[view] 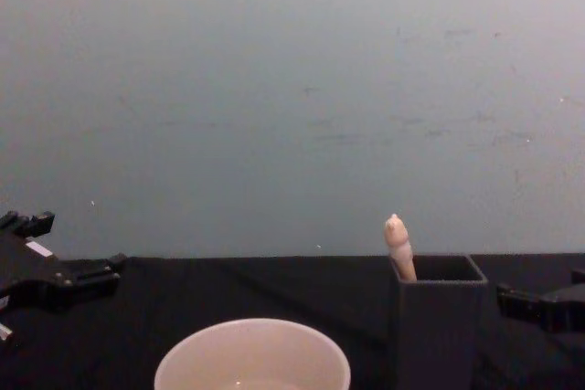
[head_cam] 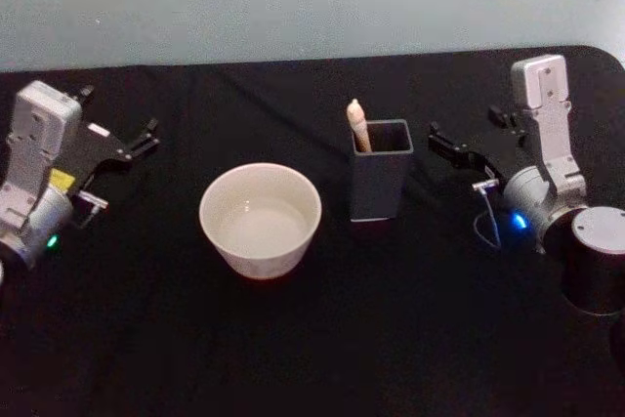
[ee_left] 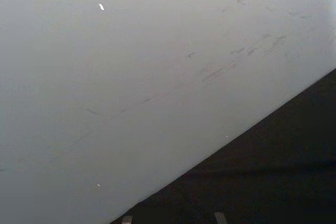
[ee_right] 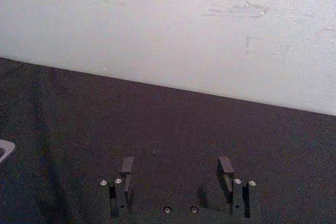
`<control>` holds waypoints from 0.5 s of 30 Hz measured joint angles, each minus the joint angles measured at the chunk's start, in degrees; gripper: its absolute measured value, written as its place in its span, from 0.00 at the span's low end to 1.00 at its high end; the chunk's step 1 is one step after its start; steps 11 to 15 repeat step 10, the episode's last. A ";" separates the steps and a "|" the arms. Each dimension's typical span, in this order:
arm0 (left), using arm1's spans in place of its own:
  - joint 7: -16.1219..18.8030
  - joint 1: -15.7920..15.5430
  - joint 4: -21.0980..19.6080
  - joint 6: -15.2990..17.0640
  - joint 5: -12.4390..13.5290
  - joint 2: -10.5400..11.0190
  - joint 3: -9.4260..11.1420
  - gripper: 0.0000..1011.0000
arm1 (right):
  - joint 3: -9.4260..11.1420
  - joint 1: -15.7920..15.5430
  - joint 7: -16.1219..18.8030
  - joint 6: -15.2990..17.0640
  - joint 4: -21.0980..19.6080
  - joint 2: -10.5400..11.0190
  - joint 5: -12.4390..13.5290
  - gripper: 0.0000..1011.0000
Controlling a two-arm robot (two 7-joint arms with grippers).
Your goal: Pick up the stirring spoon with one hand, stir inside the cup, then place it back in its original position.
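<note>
Cream-handled stirring spoon (head_cam: 357, 125) (upright)

Table (head_cam: 293, 358) covered in matt black cloth. Cup (head_cam: 261, 220): smooth, slightly glossy cream ceramic look. Holder box (head_cam: 380, 181): matt dark grey, plastic-like. Stirring spoon (head_cam: 358, 125) handle: smooth cream-beige finish. Wall (view: 292, 89): matt, scuffed paint.

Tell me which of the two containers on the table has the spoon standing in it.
The dark grey square holder, right of the cup: the stirring spoon handle pokes above its rim.
</note>
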 joint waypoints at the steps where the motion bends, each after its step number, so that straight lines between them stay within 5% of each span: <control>1: 0.00 0.00 0.00 0.00 0.00 0.00 0.00 0.99 | 0.00 0.00 0.00 0.00 0.00 0.00 0.00 0.99; 15: 0.00 0.00 0.00 0.00 0.00 0.00 0.00 0.99 | 0.00 0.00 0.00 0.00 0.00 0.00 0.00 0.99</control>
